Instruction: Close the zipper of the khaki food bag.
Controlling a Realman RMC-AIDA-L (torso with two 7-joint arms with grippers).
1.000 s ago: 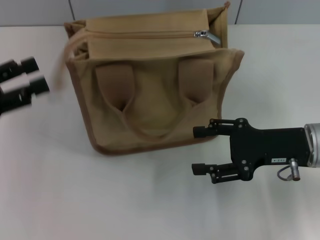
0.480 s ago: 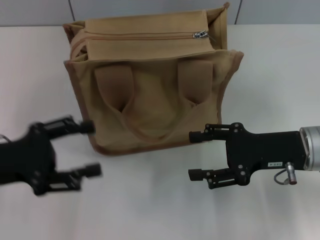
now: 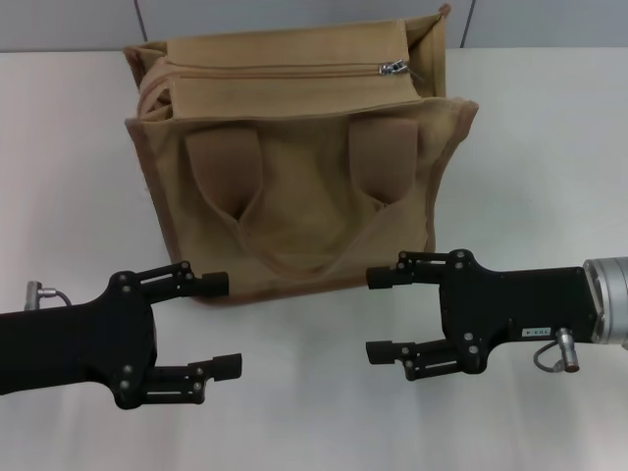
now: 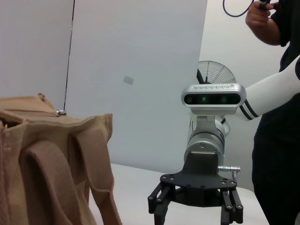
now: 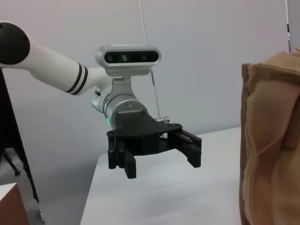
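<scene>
The khaki food bag (image 3: pixel 294 196) stands upright at the back middle of the white table, with its two loop handles lying flat on the near face. The zipper (image 3: pixel 285 69) runs across the top panel, and its silver pull tab (image 3: pixel 394 68) lies near the right end. My left gripper (image 3: pixel 223 325) is open and empty in front of the bag's left bottom corner. My right gripper (image 3: pixel 378 314) is open and empty in front of the bag's right bottom corner. The two grippers face each other. The left wrist view shows the bag (image 4: pixel 51 168), the tab (image 4: pixel 59 112) and the right gripper (image 4: pixel 194 211).
The white table (image 3: pixel 314 422) stretches in front of and to both sides of the bag. The right wrist view shows the bag's side (image 5: pixel 272 140) and the left gripper (image 5: pixel 161 159). A person (image 4: pixel 276 117) stands behind the robot.
My left arm has swung from the far left beside the bag down to its front left corner. My right gripper has shifted slightly left. The pull tab has dropped flat.
</scene>
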